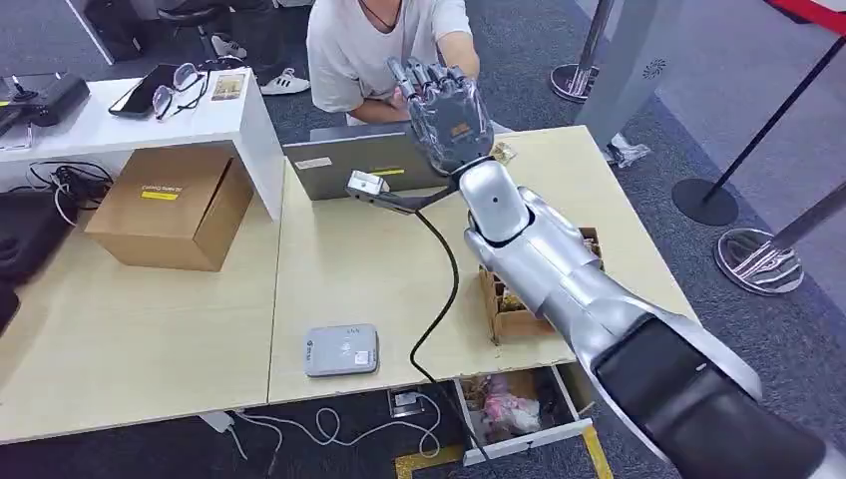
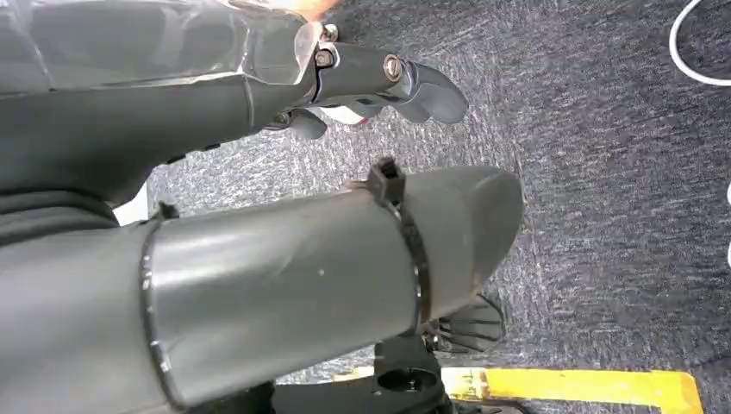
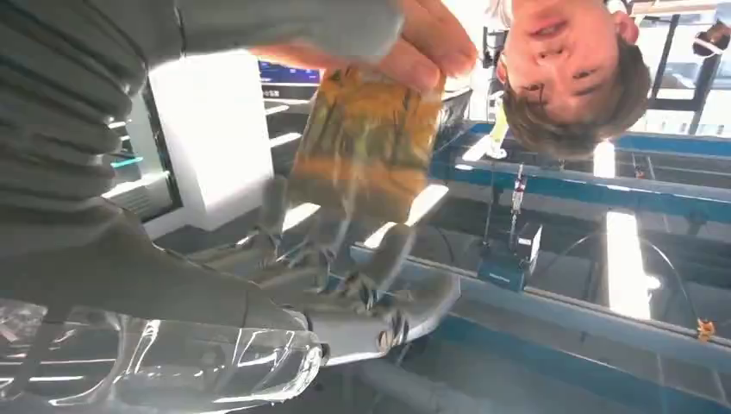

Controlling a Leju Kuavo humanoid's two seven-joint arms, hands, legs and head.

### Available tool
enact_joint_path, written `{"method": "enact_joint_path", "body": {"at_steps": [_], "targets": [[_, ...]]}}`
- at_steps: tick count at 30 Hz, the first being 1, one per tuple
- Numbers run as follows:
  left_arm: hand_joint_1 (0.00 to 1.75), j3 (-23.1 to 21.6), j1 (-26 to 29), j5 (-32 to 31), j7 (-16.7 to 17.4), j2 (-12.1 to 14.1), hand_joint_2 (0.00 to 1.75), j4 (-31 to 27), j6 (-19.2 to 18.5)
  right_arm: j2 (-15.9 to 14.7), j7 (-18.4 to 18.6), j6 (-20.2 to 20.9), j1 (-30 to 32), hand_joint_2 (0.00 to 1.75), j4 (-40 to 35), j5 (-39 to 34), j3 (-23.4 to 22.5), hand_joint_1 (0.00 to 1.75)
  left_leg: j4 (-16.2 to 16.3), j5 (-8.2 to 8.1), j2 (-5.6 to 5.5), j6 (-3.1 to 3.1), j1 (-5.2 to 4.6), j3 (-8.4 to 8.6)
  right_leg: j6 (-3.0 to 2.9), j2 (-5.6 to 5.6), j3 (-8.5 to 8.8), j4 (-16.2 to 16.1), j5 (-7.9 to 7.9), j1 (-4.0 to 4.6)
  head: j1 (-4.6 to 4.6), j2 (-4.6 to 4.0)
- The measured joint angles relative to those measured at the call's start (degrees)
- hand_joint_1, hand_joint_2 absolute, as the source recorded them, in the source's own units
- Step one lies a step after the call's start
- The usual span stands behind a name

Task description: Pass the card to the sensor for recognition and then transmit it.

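Note:
My right hand (image 1: 444,110) is raised over the far edge of the table (image 1: 150,359), fingers upright, in front of a seated person (image 1: 384,40). In the right wrist view an orange-yellow card (image 3: 371,142) lies between my thumb and my blurred fingers (image 3: 345,259). The person's fingers (image 3: 431,52) pinch its far edge. Whether my hand still grips the card I cannot tell. The grey card sensor (image 1: 341,350) lies flat near the table's front edge, well below the hand. My left hand (image 2: 379,78) hangs over grey carpet and holds nothing, fingers loosely apart.
A laptop (image 1: 349,165) stands behind a small device with a black cable (image 1: 439,289) running to the front edge. A cardboard box (image 1: 170,205) sits at the left, a small open carton (image 1: 519,304) under my right forearm, an open drawer (image 1: 509,409) below. Stanchion bases (image 1: 758,259) stand at the right.

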Motion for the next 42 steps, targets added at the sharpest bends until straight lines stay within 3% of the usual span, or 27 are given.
{"method": "enact_joint_path", "body": {"at_steps": [8,16,20,25,32,42], "targets": [[0.0,0.18,-0.32,0.0,0.74,-0.07,0.0,0.0,0.57,0.0,-1.51,-0.9,0.31,0.0,-0.28,-3.39,-0.85,0.0,0.0,0.0,0.0,0.0,0.0,0.0,0.0,0.0,0.0,0.0,0.0,0.0,0.0,0.0],[0.0,1.22,-0.43,0.0,1.09,-0.07,0.0,0.0,0.96,0.42,-11.53,-1.51,2.85,0.0,-4.58,-19.2,-7.93,0.0,0.0,0.0,0.0,0.0,0.0,-0.01,0.0,-0.01,0.0,0.0,0.0,0.0,0.02,0.0],[0.0,2.03,-0.45,0.0,0.83,-0.05,0.0,0.0,1.16,0.39,-15.23,0.91,5.45,0.0,-9.5,-26.89,-10.82,0.0,0.0,0.0,0.0,0.0,0.0,0.0,0.0,0.0,0.0,0.0,0.0,0.0,0.02,0.0],[0.0,3.32,-0.43,0.0,0.09,-0.04,0.0,0.0,1.4,-0.79,-16.07,4.33,10.58,0.0,-18.26,-34.69,-12.17,0.0,0.0,-0.01,0.0,0.0,0.0,0.0,0.0,0.0,-0.02,-0.01,-0.01,0.01,0.0,0.0],[0.0,5.92,-0.25,0.02,-1.4,0.11,0.0,0.0,1.51,-6.31,-12.73,13.54,18.03,0.0,-30.94,-34.91,-11.91,0.0,0.0,-0.01,-0.03,0.01,-0.01,-0.02,0.01,-0.04,-0.01,-0.04,-0.01,0.0,0.0,0.0],[0.0,7.69,0.81,0.79,-3.32,0.72,0.0,0.0,1.42,-19.57,-10.97,26.54,24.84,0.0,-44.11,-30.82,-10.75,0.0,0.0,-0.06,-0.05,0.07,-0.03,-0.06,0.03,-0.06,-0.02,-0.07,-0.02,-0.02,0.0,0.0]]}}
